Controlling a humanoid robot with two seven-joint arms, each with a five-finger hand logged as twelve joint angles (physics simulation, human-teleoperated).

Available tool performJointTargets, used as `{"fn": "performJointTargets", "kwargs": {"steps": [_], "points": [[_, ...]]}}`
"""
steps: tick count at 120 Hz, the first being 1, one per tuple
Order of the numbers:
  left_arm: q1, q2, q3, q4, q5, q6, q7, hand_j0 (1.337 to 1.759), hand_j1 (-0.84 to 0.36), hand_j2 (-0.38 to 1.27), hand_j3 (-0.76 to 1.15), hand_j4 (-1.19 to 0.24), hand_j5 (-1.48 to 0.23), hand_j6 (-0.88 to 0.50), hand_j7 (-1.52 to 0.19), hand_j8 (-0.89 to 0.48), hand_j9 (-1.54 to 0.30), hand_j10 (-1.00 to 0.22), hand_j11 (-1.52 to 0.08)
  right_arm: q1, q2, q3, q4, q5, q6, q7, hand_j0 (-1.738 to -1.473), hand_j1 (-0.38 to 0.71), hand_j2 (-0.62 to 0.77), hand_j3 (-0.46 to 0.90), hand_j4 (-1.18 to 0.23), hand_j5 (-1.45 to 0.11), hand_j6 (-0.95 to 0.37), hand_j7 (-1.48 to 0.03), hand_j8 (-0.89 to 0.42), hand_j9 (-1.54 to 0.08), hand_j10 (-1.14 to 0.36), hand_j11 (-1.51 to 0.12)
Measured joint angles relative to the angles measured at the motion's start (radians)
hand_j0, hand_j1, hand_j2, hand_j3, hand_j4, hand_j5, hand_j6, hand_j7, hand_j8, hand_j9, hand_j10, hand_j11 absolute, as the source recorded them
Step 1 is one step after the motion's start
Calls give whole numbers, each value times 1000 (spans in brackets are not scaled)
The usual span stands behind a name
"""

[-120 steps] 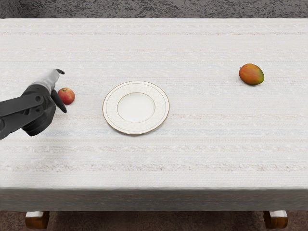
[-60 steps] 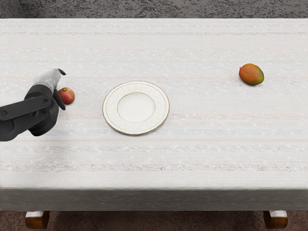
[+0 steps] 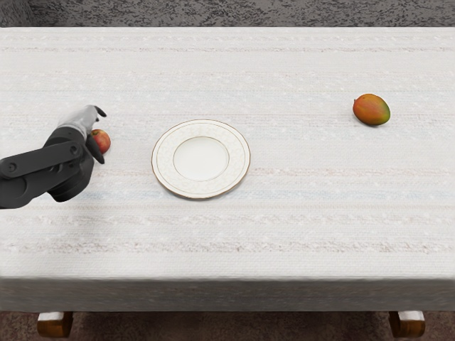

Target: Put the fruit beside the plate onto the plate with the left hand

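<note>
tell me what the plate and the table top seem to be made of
The plate looks like glazed ceramic or porcelain: smooth off-white, with a thin brownish line at its edge. The table seems covered in woven cloth: matte, grainy white with faint pale stripes; what lies under it is hidden.

Your left arm (image 3: pixel 35 174), seen at the table's left edge, is clad in matte charcoal-black shells: a flat, bar-shaped link lies over a rounded, bulbous casing near the wrist. Your left hand (image 3: pixel 79 124) differs in colour, its back being a pale silver-grey shell with a soft sheen, while the fingers (image 3: pixel 93 148) that show are slim and black with rounded tips. Screws and markings are too small to tell.
</note>
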Motion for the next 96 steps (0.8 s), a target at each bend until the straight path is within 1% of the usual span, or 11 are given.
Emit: {"fn": "performJointTargets", "kwargs": {"steps": [19,96], "points": [[1,6,0,1,-3,-1,0,1658,-2,62,0,-297,-383,-298,-383,-298,-383,-297,-383,0,0,0,0,0,0,0,-1658,-349,0,0,0,0,0,0,0,0,0,0],[6,5,-1,3,-15,-1,0,1658,-157,89,0,-426,-552,-427,-551,-427,-551,-426,-551,0,0,0,0,0,0,0,-1658,-349,0,0,0,0,0,0,0,0,0,0]]}}
